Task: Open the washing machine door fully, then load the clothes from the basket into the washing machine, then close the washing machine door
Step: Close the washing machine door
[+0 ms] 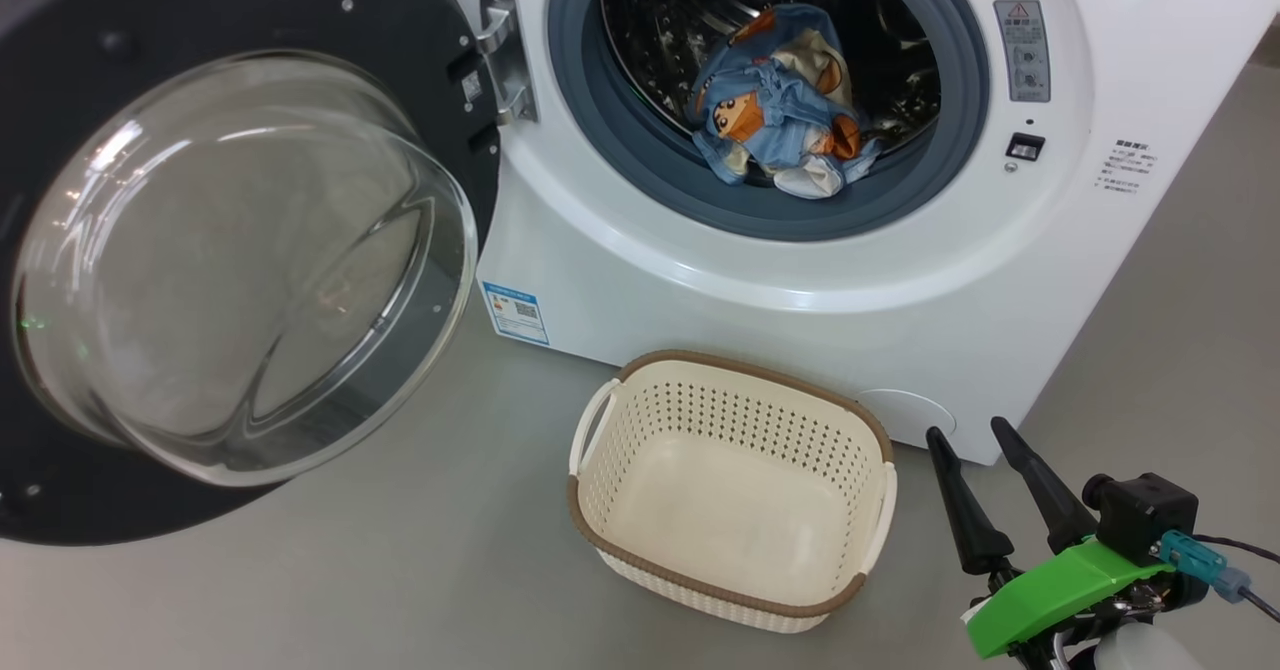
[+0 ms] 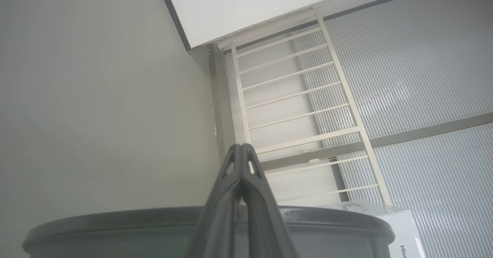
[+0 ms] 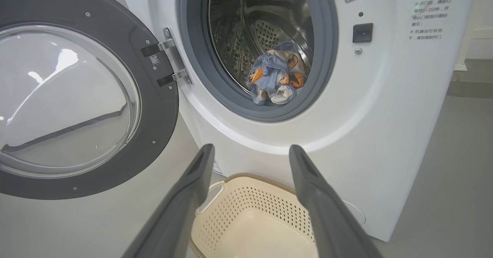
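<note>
The washing machine (image 1: 1000,280) stands with its door (image 1: 240,260) swung wide to the left, glass bowl facing me. The clothes (image 1: 785,100), light blue with orange figures, lie bunched at the front of the drum, partly over the grey gasket. The cream basket (image 1: 740,420) sits on the floor before the machine with nothing in it. My right gripper (image 1: 968,433) is open and holds nothing, just right of the basket. In the right wrist view its fingers (image 3: 200,173) frame the basket (image 3: 262,204), with the clothes (image 3: 275,81) and the door (image 3: 154,108) above. My left gripper (image 2: 240,147) is shut on nothing, above a dark curved rim (image 2: 115,219).
Grey floor runs around the machine and to its right. A blue label sticker (image 1: 515,312) is on the machine's lower left. The left wrist view shows a pale barred rack (image 2: 296,108), a ribbed wall panel (image 2: 423,77) and a white box corner (image 2: 404,235).
</note>
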